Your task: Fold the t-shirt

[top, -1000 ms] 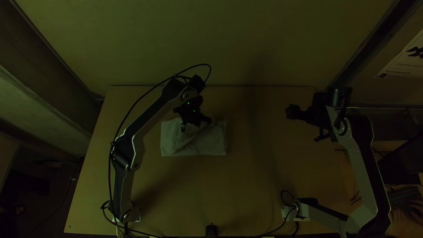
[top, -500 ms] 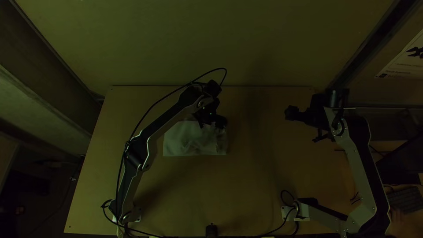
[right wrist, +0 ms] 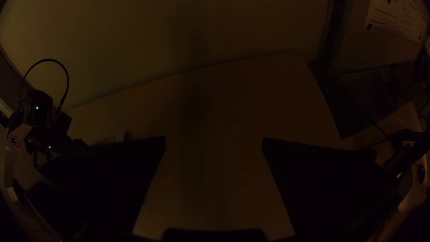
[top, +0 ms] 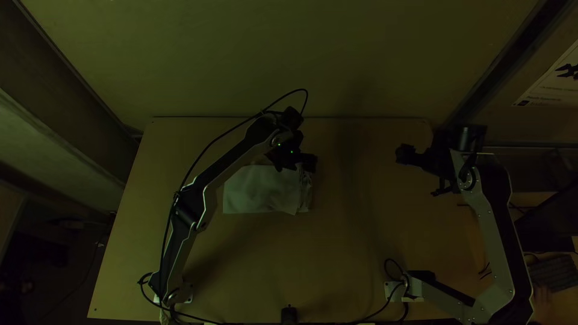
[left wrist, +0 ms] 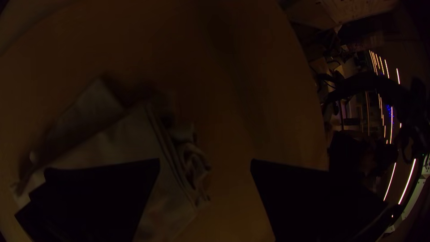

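The left flat-fingered black tool point(top: 306, 164) gapes wide near the pale, folded cloth t-shirt's point(top: 259, 189) far edge, and the right black tool point(top: 404, 154) stands wide open.

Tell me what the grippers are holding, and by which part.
Nothing is held: the left gripper and the right gripper both stand open, and the t-shirt lies folded on the table.

You have a shirt point(top: 259, 189) of soft, matt cloth, fairly smooth across its broad face and rougher where the edges crumple. Under it, your table point(top: 361, 241) looks like smooth wood with a dull finish. The right arm's links point(top: 500, 235) look like smooth, satin metal to you; the fingers point(left wrist: 103, 192) are matt black. Your cable point(top: 298, 89) looks like plastic, and the poster point(top: 551, 84) like paper.
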`<state>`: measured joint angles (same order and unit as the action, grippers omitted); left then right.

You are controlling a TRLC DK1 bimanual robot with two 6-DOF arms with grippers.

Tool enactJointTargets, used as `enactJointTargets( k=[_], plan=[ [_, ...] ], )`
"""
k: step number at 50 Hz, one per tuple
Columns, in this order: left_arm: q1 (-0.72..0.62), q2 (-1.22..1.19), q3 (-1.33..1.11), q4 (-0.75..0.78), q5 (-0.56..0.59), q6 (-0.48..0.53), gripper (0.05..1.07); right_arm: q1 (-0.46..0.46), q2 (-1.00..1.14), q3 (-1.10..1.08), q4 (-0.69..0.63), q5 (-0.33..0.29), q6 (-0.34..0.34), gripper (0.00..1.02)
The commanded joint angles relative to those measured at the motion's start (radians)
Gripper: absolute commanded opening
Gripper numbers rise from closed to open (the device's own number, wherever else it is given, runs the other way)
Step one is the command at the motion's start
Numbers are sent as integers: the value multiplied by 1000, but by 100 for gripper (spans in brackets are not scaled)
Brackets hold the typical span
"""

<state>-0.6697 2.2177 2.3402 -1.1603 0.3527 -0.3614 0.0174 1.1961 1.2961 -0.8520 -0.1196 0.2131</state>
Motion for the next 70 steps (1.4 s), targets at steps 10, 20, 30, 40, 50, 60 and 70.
enactJointTargets(
  k=[10,20,30,40,50,60,70],
  plan=[
    [213,-214,-30,1,-75,127,103,30,-32,6,174,44,-57,99],
    [386,-383,-68,-2,-78,170,103,69,-36,100,261,112,-179,99],
    [561,-559,-125,-1,-112,219,103,58,-76,120,361,112,-250,99],
    [668,-776,-331,113,-182,266,103,58,-165,74,447,120,-294,99],
    [683,-1050,-728,367,-221,302,103,76,-325,-49,510,156,-336,99],
    [683,-1270,-1047,522,-268,225,103,69,-503,-256,607,161,-317,99],
    [685,-1478,-1328,674,-313,188,103,65,-714,-497,683,161,-316,99]
  ],
)
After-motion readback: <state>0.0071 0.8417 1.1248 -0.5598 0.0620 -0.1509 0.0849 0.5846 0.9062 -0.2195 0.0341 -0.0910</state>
